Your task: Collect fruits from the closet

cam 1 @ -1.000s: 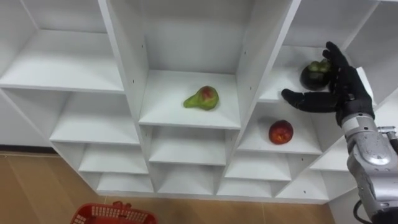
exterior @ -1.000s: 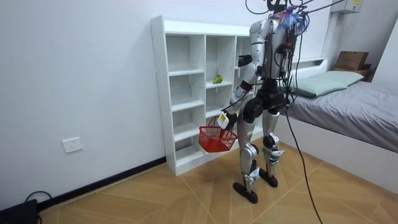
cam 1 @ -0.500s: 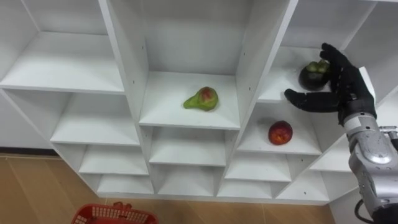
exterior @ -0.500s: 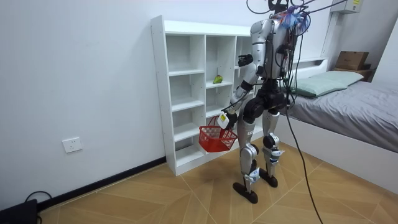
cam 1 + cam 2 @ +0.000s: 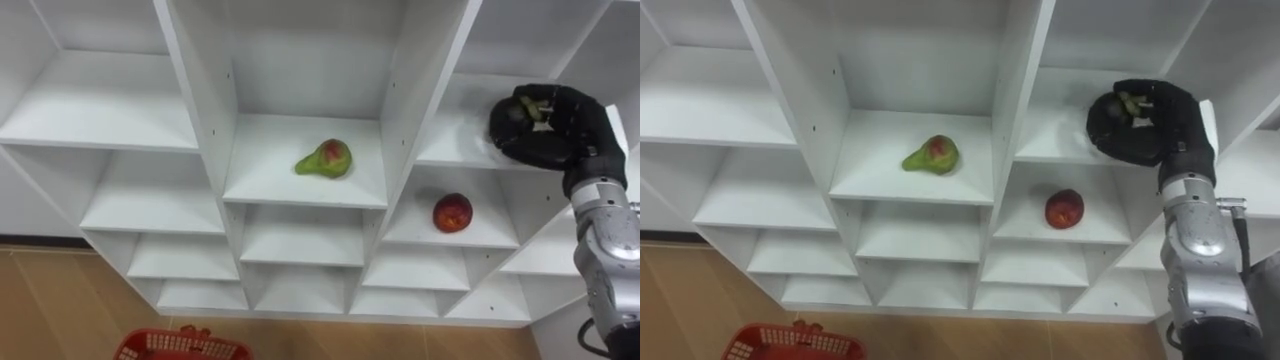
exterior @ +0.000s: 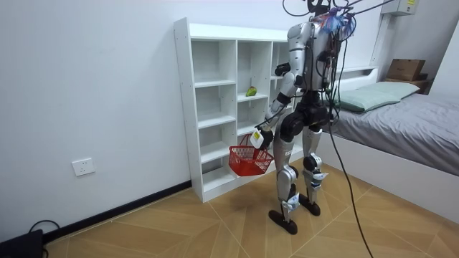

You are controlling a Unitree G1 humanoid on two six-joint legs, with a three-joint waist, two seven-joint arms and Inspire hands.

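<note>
Mangosteen [image 5: 508,120] at 2 o'clock, right hand [image 5: 566,136] curled round it: judged firm-shelled, light, slightly slick, best held round its middle; left hand [image 6: 259,136] grips red basket [image 5: 180,347].

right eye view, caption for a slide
Right hand curled round a dark fruit in the closet; pear and red fruit nearby.

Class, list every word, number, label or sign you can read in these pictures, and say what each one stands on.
No text can be read.
Closet, pear, red fruit, basket: no print shows.
Right hand, curled round the dark fruit: no print shows.
Yellow patch at the room view's top right: too small to tell whether it bears text.
</note>
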